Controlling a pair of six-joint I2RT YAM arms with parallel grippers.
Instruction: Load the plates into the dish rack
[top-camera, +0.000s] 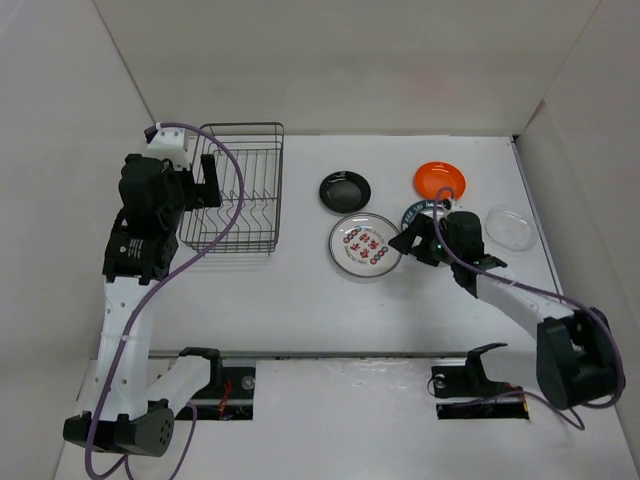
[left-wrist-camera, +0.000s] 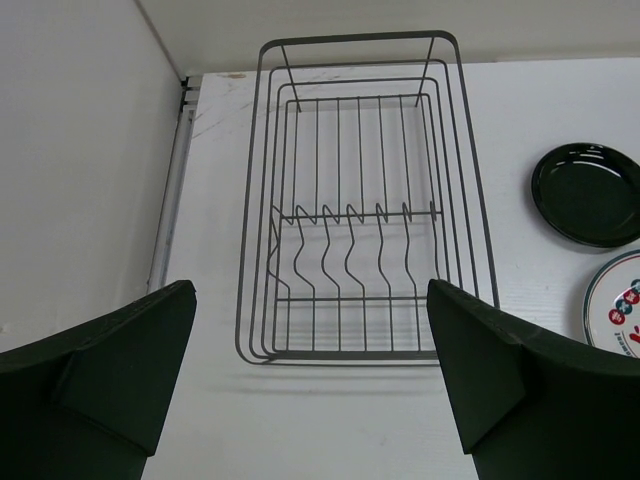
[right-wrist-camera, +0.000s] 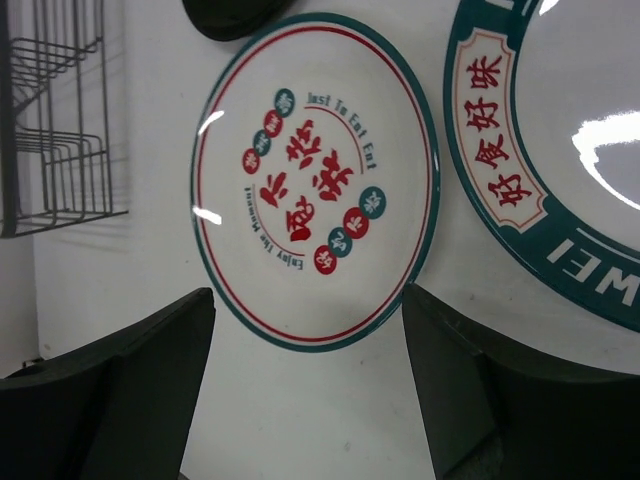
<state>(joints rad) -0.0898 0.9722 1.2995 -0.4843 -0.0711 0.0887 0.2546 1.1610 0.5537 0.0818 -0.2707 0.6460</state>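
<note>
The dark wire dish rack (top-camera: 236, 186) (left-wrist-camera: 360, 200) stands at the back left with nothing in it. To its right lie the black plate (top-camera: 345, 190) (left-wrist-camera: 590, 190), the orange plate (top-camera: 440, 180) and the white plate with red pattern (top-camera: 364, 245) (right-wrist-camera: 315, 180). The green-rimmed plate (top-camera: 418, 211) (right-wrist-camera: 540, 150) is largely hidden under my right arm. My right gripper (top-camera: 410, 243) (right-wrist-camera: 308, 300) is open, its fingers either side of the red-patterned plate's near rim and not touching it. My left gripper (top-camera: 207, 182) (left-wrist-camera: 310, 290) hangs open by the rack's left end, holding nothing.
A clear round dish (top-camera: 510, 228) lies at the right, near the white side wall (top-camera: 590, 180). White walls close in the table on the left, back and right. The rack (right-wrist-camera: 55, 120) shows at the left of the right wrist view.
</note>
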